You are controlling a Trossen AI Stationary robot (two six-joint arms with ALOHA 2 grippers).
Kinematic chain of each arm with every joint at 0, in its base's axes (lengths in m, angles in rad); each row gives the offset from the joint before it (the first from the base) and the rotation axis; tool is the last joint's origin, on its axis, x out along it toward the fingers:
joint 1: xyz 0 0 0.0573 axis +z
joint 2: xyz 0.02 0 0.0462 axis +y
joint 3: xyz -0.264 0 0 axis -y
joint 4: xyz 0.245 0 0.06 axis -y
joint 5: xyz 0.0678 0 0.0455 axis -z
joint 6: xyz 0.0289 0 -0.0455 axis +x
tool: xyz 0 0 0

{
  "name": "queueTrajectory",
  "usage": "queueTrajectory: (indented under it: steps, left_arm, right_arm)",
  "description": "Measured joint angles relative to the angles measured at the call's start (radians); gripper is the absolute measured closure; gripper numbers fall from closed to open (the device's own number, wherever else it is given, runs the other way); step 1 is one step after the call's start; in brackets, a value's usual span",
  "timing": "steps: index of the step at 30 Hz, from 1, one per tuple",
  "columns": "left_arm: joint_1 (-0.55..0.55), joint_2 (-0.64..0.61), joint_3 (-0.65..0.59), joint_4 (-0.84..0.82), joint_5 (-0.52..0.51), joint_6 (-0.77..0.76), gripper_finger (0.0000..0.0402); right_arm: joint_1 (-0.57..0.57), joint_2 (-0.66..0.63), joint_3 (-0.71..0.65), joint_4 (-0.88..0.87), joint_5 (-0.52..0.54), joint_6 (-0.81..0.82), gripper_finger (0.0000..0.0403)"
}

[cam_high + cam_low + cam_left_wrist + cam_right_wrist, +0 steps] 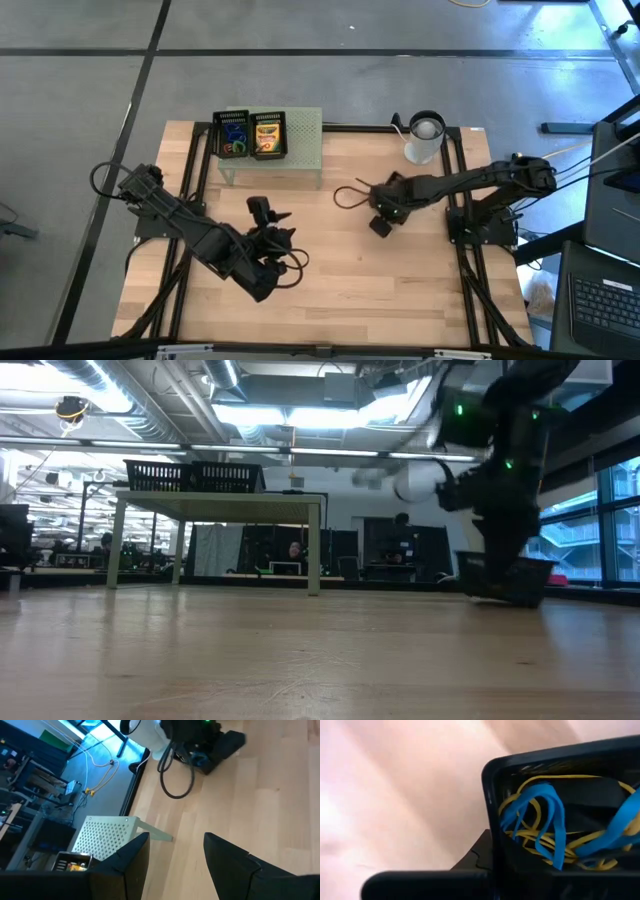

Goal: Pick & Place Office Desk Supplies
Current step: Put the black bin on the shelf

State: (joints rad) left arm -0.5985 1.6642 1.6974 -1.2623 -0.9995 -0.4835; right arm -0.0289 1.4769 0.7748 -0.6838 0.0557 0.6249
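While blue bands and yellow bands lie tangled inside a small black tray, the right claw has that tray's wall pinched between its fingers, which are drawn tight on it. Seen from above, this claw sits low over the tabletop with the tray at its tip. Behind the claw, toward the far edge, stands a white cup; a black cable loop lies just beside the claw, on the side toward the stand.

Well apart from the right claw, across the tabletop, a pale green stand carries two black baskets. One holds a yellow crayon box; the other holds coloured loops, blue and green among them.

The left claw hovers over the near-left part of the tabletop, its fingers partly open with nothing between them. Ahead of it, in its wrist view, are the stand's perforated top and, farther off, the right arm with the cup.
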Motion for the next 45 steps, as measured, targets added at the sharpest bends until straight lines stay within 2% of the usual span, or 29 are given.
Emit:
queueTrajectory:
  steps: [6, 9, 15, 21, 26, 35, 45]
  left_arm:
    - [0.013, 0.000, 0.000, -0.014, -0.001, 0.000, 0.0219]
    - [0.020, 0.000, 0.000, -0.025, -0.001, 0.000, 0.0219]
    - [0.025, 0.000, 0.000, -0.038, -0.003, 0.000, 0.0219]
    - [0.025, 0.000, 0.000, -0.043, -0.002, -0.005, 0.0219]
    - [0.018, 0.000, 0.000, -0.047, 0.006, -0.021, 0.0219]
    - [0.017, 0.000, 0.000, -0.048, 0.012, -0.030, 0.0219]
    - [0.017, 0.000, 0.000, -0.048, 0.042, -0.055, 0.0219]
  right_arm:
    - [0.126, 0.030, 0.039, 0.245, -0.004, 0.055, 0.0399]
    - [0.178, 0.082, 0.088, 0.304, -0.005, 0.072, 0.0399]
    - [0.244, 0.245, 0.258, 0.296, 0.008, -0.019, 0.0400]
    - [0.254, 0.367, 0.420, 0.267, 0.003, -0.121, 0.0392]
    - [0.253, 0.386, 0.465, 0.259, 0.003, -0.154, 0.0370]
    - [0.253, 0.386, 0.456, 0.257, 0.001, -0.154, 0.0325]
    - [0.253, 0.374, 0.456, 0.260, -0.044, -0.169, 0.0224]
